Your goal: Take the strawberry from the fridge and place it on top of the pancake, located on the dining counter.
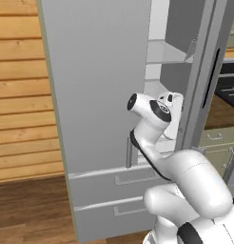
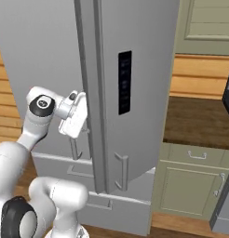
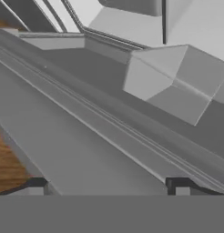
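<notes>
Two drawers (image 1: 114, 190) sit low in the fridge (image 1: 100, 95) beside wood-plank wall (image 1: 19, 95).

The white Franka arm with dark joints is rising from its base, bending at the elbow and reaching forward at the tall light-grey fridge (image 1: 97, 95). Its two-finger gripper (image 3: 109, 184) is showing two small dark fingertips (image 3: 178, 184) standing well apart.

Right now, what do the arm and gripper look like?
The arm is glossy white, built of rounded, bulbous links with black rings and round caps at the joints. No cables show. The hand is a white boxy block. The gripper shows two small dark, square finger tips in the hand view.
</notes>
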{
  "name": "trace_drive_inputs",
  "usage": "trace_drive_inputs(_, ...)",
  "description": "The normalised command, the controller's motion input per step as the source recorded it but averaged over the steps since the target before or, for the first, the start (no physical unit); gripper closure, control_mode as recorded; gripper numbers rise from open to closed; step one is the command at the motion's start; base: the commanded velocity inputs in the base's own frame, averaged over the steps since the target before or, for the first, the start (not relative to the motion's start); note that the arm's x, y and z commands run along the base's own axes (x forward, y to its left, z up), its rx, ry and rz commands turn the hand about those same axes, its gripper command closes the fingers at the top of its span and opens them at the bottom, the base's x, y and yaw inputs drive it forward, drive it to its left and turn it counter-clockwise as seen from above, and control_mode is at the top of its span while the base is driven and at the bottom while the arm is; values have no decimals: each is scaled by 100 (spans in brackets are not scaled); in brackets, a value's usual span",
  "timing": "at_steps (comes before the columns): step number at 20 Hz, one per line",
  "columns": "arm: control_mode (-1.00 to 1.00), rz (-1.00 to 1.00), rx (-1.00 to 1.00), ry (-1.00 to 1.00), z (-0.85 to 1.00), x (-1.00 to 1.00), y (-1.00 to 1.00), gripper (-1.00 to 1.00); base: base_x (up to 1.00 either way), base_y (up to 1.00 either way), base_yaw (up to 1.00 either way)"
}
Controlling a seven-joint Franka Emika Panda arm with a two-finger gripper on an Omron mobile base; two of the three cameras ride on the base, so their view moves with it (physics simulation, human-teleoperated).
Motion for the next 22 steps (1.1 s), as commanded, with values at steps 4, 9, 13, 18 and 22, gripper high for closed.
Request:
trace_drive_inputs(4,-100,-16,0,4,0,-58,-87,-100,0,0,0)
trace_drive_inputs(9,-100,-16,0,0,0,-71,-99,-100,0,0,0)
trace_drive_inputs(13,-100,-7,0,-3,0,-43,-100,-100,0,0,0)
trace_drive_inputs(18,-100,0,2,-5,1,-6,-78,-100,0,0,0)
trace_drive_inputs(22,-100,0,2,-2,2,-4,-34,-100,0,0,0)
